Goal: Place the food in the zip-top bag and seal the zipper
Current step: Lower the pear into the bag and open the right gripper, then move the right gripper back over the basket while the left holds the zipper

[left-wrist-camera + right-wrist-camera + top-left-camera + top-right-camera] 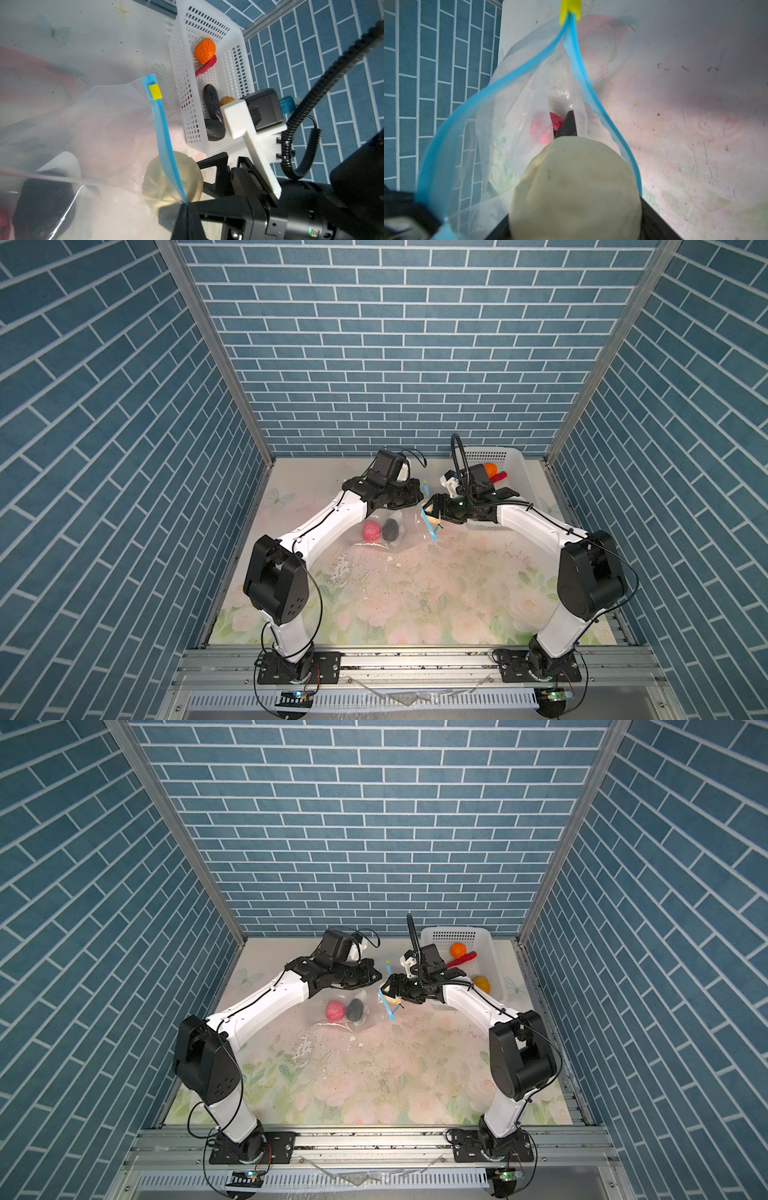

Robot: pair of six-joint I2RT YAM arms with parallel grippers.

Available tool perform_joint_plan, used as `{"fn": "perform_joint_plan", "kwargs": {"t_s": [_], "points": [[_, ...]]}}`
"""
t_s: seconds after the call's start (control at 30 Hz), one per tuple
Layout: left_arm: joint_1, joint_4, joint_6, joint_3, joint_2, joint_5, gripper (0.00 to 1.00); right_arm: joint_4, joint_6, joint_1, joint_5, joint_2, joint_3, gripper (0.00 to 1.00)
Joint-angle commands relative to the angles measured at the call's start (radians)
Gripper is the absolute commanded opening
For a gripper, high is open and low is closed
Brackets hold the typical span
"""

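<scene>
place: robot test booth | evidence: brick-print panels, aluminium frame, floral table sheet

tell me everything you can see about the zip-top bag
The zip-top bag is clear, soft, crinkled plastic lying on the floral table. Its light-blue zipper gapes open, yellow slider at the far end. The left gripper pinches one zipper lip, holding the mouth up. A pink lump and a black lump sit inside; the cream lump, in the right gripper, is at the mouth.
</scene>
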State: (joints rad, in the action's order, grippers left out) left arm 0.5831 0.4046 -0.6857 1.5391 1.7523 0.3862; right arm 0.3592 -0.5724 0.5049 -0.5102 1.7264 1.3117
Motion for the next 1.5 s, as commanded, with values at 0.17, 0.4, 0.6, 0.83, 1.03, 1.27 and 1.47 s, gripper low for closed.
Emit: {"fn": "perform_joint_plan", "kwargs": {"t_s": [0.17,0.4,0.6,0.83,1.03,1.27,1.47], "points": [[0.006,-0.018,0.0,-0.014,-0.022,-0.001,0.0,0.013,-0.007,0.011,0.018,0.001,0.05,0.77],[0.006,-0.021,-0.002,-0.018,-0.025,0.0,0.0,0.024,-0.007,0.016,0.02,0.0,0.061,0.77],[0.006,-0.013,0.002,-0.016,-0.032,0.001,0.0,0.055,0.018,0.023,0.029,0.017,0.093,0.79],[0.006,-0.016,0.002,-0.015,-0.032,0.001,0.0,0.08,0.032,0.029,0.041,0.016,0.107,0.83],[0.006,-0.016,0.002,-0.015,-0.033,0.003,0.0,0.096,0.04,0.03,0.049,0.015,0.113,0.9],[0.006,-0.016,0.003,-0.022,-0.036,0.001,0.0,0.096,0.041,0.03,0.051,0.014,0.114,0.88],[0.005,-0.009,0.01,-0.025,-0.039,-0.006,0.0,0.108,0.064,0.03,0.091,-0.027,0.094,0.85]]}}
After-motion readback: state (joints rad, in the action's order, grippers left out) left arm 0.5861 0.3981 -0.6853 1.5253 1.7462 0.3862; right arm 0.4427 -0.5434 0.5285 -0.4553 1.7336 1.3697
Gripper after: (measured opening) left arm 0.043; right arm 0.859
